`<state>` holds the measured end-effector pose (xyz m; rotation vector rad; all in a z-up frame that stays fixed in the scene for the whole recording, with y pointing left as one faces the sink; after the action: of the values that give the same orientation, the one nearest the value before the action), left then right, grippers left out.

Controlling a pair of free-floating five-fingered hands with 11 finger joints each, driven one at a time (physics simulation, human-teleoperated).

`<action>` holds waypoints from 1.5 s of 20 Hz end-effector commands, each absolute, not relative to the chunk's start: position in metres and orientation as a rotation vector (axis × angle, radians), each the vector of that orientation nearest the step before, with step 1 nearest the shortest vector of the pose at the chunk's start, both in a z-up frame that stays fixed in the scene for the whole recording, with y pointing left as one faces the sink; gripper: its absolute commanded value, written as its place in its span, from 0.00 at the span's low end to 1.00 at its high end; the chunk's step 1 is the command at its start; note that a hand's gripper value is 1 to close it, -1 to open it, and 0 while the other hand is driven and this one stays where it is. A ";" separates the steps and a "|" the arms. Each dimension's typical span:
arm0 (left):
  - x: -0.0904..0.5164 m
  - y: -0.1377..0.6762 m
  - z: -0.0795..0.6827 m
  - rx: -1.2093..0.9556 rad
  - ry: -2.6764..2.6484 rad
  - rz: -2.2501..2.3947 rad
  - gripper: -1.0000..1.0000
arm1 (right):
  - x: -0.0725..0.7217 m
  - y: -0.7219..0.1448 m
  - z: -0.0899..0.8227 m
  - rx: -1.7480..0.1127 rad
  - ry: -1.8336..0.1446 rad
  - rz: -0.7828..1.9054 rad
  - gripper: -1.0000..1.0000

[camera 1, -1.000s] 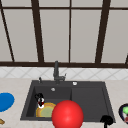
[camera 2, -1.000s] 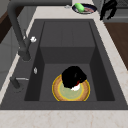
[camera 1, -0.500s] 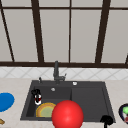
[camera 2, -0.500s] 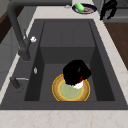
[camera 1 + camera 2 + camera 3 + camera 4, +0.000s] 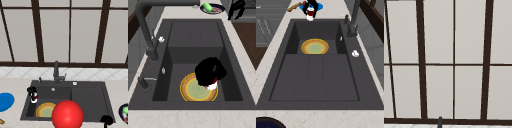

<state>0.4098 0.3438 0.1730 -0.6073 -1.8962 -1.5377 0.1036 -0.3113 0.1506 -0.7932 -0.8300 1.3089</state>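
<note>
My left hand (image 5: 31, 90) hangs over the left end of the dark sink (image 5: 87, 100), fingers curled round a small red-and-white object (image 5: 33, 98) that sits beneath it. In the left side view this hand (image 5: 208, 70) and the object (image 5: 212, 85) hover above a yellow-rimmed green plate (image 5: 193, 92) lying in the basin. The right side view shows the same hand (image 5: 311, 5) with the object (image 5: 309, 14) past the plate (image 5: 314, 46). My right hand (image 5: 107, 120) idles at the sink's front right corner, fingers hanging relaxed and holding nothing.
A black faucet (image 5: 56, 72) stands behind the basin. A blue plate (image 5: 5, 101) and a wooden item (image 5: 293, 7) lie on the left counter. On the right counter is a dark bowl (image 5: 211, 8) with something green. A big red ball (image 5: 67, 115) fills the front foreground.
My left hand has risen with the red-and-white object, drifting left toward the basin's left wall. The right hand has not moved.
</note>
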 end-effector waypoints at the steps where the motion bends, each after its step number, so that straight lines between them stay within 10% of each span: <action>1: 0.402 0.361 0.185 -0.597 -1.896 -1.531 1.00 | 0.104 -0.311 0.151 -0.793 -0.830 1.309 0.50; 30: 0.264 0.527 0.187 -0.581 -1.909 -1.508 1.00 | 0.104 -0.311 0.151 -0.793 -0.830 1.309 0.50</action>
<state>0.2802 0.5198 0.1926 -0.6018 -1.8913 -1.5430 0.1036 -0.3113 0.1506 -0.7932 -0.8300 1.3089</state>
